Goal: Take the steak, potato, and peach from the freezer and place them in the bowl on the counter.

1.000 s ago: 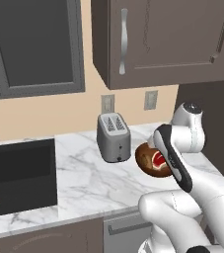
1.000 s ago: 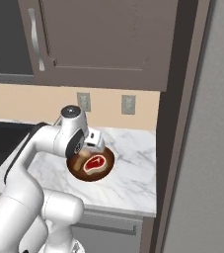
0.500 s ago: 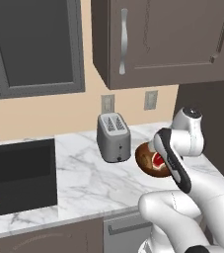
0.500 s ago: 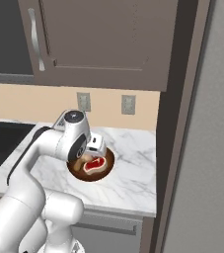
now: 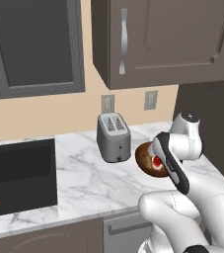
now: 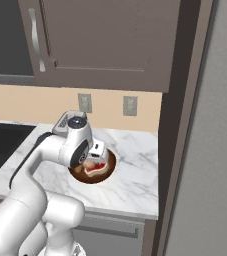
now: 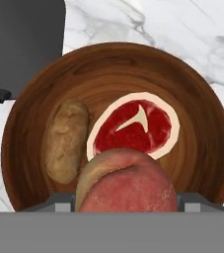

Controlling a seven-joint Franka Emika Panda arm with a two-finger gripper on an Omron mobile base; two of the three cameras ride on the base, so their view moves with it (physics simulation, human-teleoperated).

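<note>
We see the bowl (image 7: 118,74) on the worktop (image 5: 84,173), near its right end, just beside the toaster (image 5: 113,137), which stands toward the back edge by the wall. Inside the bowl, the steak (image 7: 135,126) lies flat near the middle with its pale rim and bone mark up, and the potato (image 7: 66,141) lies along the bowl's left wall in the hand view, close to the steak. The gripper (image 7: 126,205) hangs over the bowl, and the peach (image 7: 126,183) sits between its fingers, in front of the steak's near edge; we take the claw to be pinching the peach. The black sink (image 5: 17,173) is set into the worktop's left end.
</note>
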